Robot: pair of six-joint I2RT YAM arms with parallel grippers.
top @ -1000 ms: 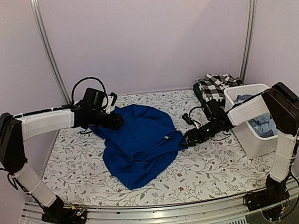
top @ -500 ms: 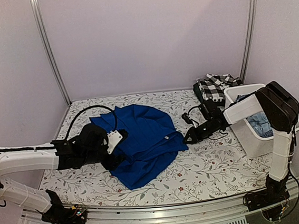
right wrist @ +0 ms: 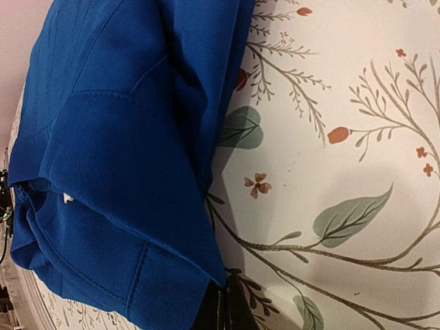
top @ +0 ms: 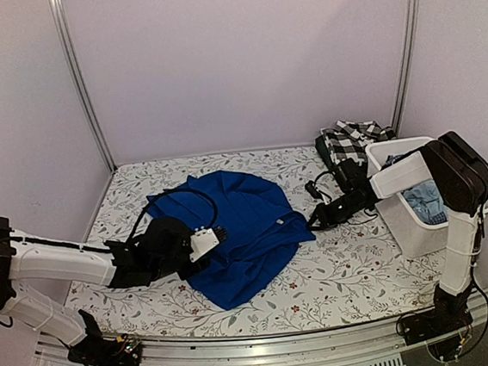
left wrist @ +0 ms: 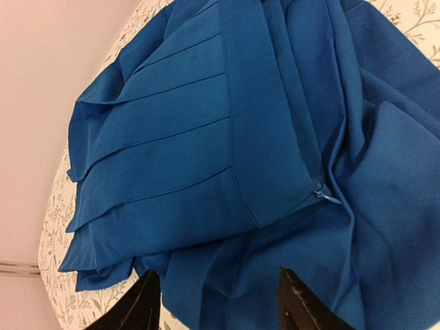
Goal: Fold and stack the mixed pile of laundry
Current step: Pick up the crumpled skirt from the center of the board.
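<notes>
- The blue garment [top: 240,227] lies spread and rumpled in the middle of the table [top: 348,272], on a leaf-patterned cover
- The left gripper [top: 219,234] sits low over the garment's near-left part
- Its fingers [left wrist: 141,311] stand apart with blue cloth showing between them, so it is released, pinching nothing
- The left wrist view shows flat pleats running into a band, with a small zip [left wrist: 328,198] at the band's end
- The right gripper [top: 315,221] is at the garment's right edge, clenched on a corner of the hem
- In the right wrist view its dark fingertips [right wrist: 221,313] are pressed together where the cloth's corner meets them, down by the table
- A white tub [top: 414,229] stands at the table's right side, just beyond the right gripper, with pale blue cloth [top: 420,196] inside
- A plaid garment [top: 350,142] is heaped at the back right, just behind the tub
</notes>
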